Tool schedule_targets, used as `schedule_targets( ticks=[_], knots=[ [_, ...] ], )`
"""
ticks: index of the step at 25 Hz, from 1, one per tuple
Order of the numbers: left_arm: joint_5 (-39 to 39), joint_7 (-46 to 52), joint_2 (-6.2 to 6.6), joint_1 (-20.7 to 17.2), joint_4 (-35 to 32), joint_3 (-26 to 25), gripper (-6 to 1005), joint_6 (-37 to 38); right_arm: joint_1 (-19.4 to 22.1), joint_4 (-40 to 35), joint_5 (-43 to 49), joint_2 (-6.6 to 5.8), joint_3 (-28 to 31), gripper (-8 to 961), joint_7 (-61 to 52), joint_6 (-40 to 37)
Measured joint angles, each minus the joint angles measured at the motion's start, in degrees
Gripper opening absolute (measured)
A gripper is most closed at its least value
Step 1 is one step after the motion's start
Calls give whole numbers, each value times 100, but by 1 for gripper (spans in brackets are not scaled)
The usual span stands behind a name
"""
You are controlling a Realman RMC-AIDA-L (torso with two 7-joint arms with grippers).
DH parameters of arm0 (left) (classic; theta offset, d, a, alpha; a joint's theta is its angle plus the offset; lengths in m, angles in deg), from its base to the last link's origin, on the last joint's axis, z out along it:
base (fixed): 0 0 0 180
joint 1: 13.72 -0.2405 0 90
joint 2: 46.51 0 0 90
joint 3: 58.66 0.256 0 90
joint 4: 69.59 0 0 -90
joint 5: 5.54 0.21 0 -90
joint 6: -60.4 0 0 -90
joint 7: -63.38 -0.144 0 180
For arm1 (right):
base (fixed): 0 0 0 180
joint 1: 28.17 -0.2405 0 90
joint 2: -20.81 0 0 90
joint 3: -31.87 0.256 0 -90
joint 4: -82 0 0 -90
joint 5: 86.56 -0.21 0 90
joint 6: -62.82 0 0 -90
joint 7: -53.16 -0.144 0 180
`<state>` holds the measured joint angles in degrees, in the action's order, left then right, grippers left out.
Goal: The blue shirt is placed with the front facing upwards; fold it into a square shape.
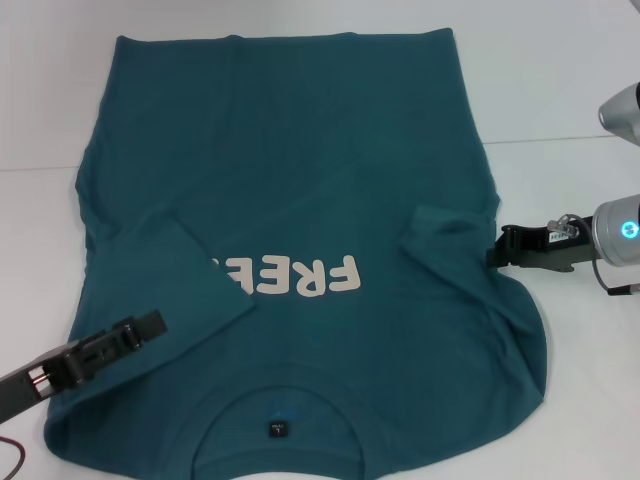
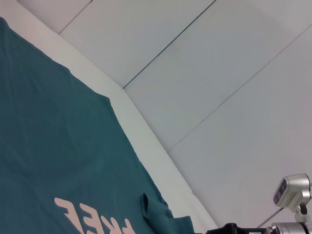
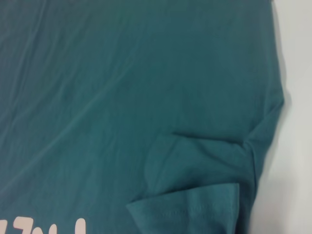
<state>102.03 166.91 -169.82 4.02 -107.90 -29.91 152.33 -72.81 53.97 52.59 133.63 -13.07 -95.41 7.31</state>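
The blue shirt lay print-up on the white surface, collar nearest, both sleeves folded inward. The left end effector hovered over the near left sleeve, the right end effector touched the right edge; whether either was open or closed could not be told

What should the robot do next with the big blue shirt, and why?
Probably fold a long side inward. The blue shirt lies flat and wide, both sleeves already tucked in; the left gripper and right gripper wait at its edges.
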Motion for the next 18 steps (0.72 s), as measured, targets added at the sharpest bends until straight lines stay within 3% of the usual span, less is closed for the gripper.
schedule_targets(
  ticks=[8, 18],
  knots=[
    [0, 0, 0, -33, 0, 0, 876, -2, 34, -164, -121, -2, 51, 27, 47, -420],
    [0, -1, 0, -37, 0, -56, 877, -9, 0, -382, -361, 117, 19, 67, 130, -1149]
  ],
)
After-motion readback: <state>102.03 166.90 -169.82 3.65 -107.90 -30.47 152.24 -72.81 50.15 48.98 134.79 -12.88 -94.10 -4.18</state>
